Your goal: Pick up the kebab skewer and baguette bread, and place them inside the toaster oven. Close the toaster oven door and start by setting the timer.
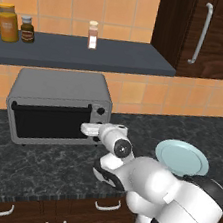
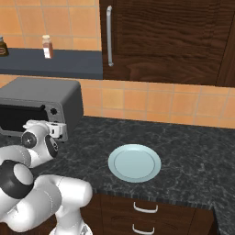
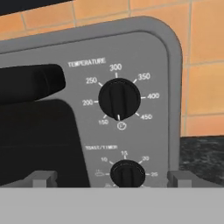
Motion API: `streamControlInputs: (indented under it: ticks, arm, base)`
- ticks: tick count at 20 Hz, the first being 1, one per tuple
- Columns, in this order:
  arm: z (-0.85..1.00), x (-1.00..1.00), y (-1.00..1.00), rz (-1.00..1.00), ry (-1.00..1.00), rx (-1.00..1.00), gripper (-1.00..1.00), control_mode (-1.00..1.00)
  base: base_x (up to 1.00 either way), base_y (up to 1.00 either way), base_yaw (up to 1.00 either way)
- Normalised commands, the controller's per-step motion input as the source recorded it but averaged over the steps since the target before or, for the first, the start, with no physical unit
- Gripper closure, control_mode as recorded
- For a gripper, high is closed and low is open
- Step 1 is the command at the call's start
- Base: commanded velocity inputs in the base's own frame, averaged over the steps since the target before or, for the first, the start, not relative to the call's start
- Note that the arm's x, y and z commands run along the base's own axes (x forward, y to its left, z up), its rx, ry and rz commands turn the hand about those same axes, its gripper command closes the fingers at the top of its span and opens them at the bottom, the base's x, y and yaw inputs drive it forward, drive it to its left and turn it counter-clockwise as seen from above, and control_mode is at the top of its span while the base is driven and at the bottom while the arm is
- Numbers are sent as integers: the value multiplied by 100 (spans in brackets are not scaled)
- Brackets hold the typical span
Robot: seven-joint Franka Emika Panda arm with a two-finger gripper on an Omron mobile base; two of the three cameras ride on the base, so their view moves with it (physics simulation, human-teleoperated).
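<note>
Boxy grey toaster oven [image 1: 58,106], door shut

Two base cameras behind the arm, one hand camera close on the oven panel
The left base view looks forward and down at the toaster oven [image 1: 58,106] from the front; the right base view sees its knob side [image 2: 46,108] at the left edge, sharing the round plate [image 1: 182,158] [image 2: 134,163] and counter; the hand view faces the temperature knob [image 3: 119,99] very near

I'm in a kitchen, orange tile wall [image 1: 131,94], dark stone surface [image 2: 193,151], wood cabinets [image 2: 170,36], toaster oven [image 1: 60,93], spice jars [image 1: 93,35]
</note>
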Motion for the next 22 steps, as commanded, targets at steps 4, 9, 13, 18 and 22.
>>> streamControlInputs:
  ticks: [4,9,13,18,22]
  arm:
    - [-30,14,-3,0,-7,-1,-100,-100]
    - [-21,9,-1,0,0,0,-100,-100]
    - [-14,19,-4,-1,-1,0,-100,-100]
    - [0,23,-3,-2,-1,0,-100,-100]
    - [0,4,0,0,0,0,-100,-100]
  base:
    - [0,0,0]
    - [0,0,0]
    - [0,0,0]
    - [0,0,0]
    - [0,0,0]
